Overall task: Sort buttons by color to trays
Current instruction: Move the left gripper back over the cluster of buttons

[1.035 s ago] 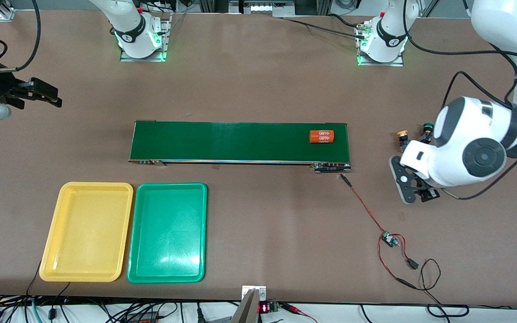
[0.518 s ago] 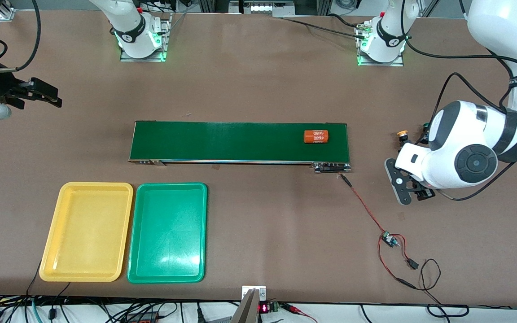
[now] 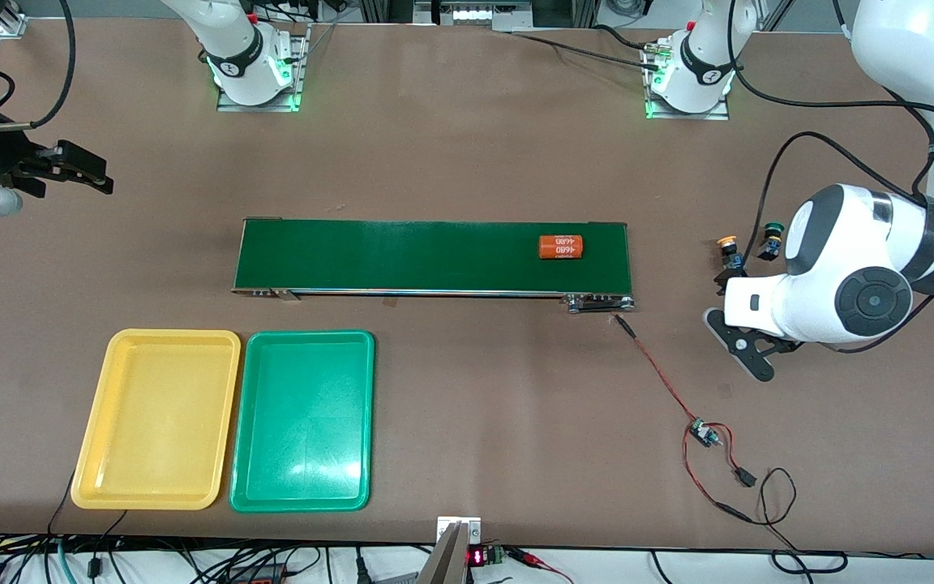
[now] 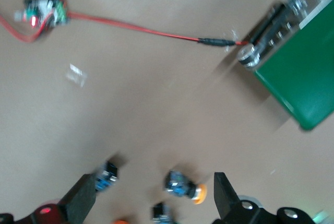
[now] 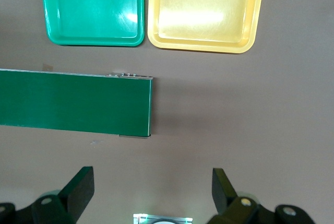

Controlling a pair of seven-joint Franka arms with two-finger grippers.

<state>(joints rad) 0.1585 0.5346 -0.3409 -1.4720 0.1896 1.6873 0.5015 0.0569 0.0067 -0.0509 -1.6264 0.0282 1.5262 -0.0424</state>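
Right, a brown table [image 3: 467, 162] fills the room's middle, cables trailing along its near edge. A long dark green conveyor belt [image 3: 402, 255] runs across the centre, and on it, toward the left arm's end, lies an orange cylinder [image 3: 560, 246] printed with digits. A red wire [image 3: 661, 375] snakes from the belt's corner to a small circuit board [image 3: 702, 434] nearer the front camera.

Now the trays: the yellow tray [image 3: 157, 419] and the green tray [image 3: 302, 421] sit side by side, rims just touching or nearly so, nearer the front camera than the belt, toward the right arm's end. Both are bare inside.

The buttons cluster off the belt's end, by the left arm. A yellow-capped button [image 3: 729, 250] and a green-capped button [image 3: 772, 239] show in the front view; the left wrist view catches the yellow-capped one on its side [image 4: 183, 186] with more dark bodies around it.

The left gripper [image 4: 152, 198] hangs over that cluster, fingers spread wide, nothing between them. The right gripper [image 5: 151, 187] waits over bare table at the right arm's end, fingers likewise apart, holding nothing.
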